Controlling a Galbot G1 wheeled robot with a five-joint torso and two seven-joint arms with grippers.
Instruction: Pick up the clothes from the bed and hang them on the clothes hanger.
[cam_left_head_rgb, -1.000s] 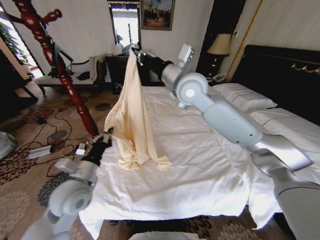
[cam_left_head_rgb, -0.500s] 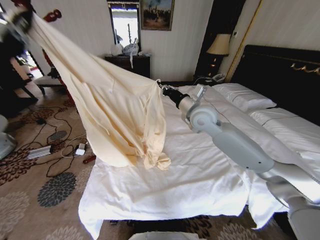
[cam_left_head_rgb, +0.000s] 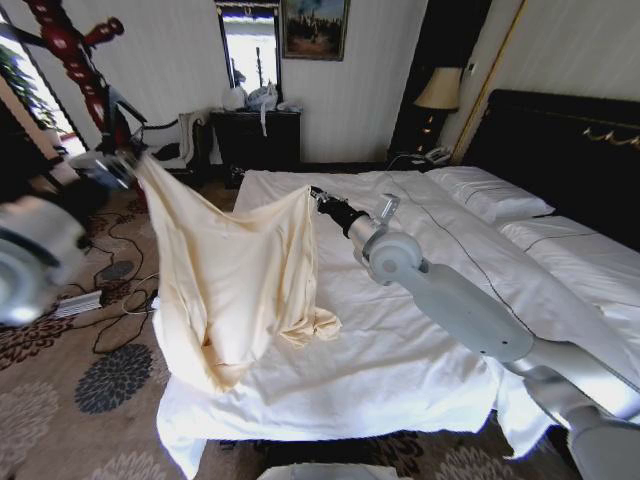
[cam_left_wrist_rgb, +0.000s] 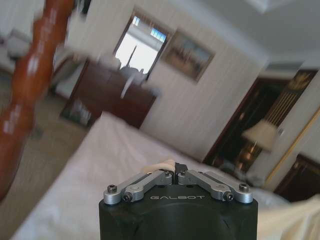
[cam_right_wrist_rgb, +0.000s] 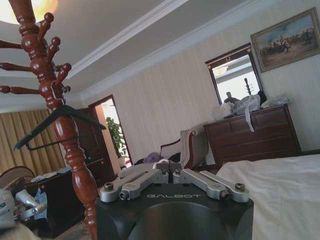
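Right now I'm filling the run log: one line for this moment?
left gripper: shut on shirt, by coat stand | right gripper: shut on shirt, over bed | hanger: bare

Thin, silky cream cloth garment (cam_left_head_rgb: 235, 275); matt white cotton duvet (cam_left_head_rgb: 400, 330); glossy turned-wood coat stand (cam_right_wrist_rgb: 67, 125); matt black hanger (cam_right_wrist_rgb: 55, 122).

head high, wrists low, bed (cam_left_head_rgb: 400, 330) shared

Daylit room, motion-blurred left arm (cam_left_head_rgb: 40, 255)
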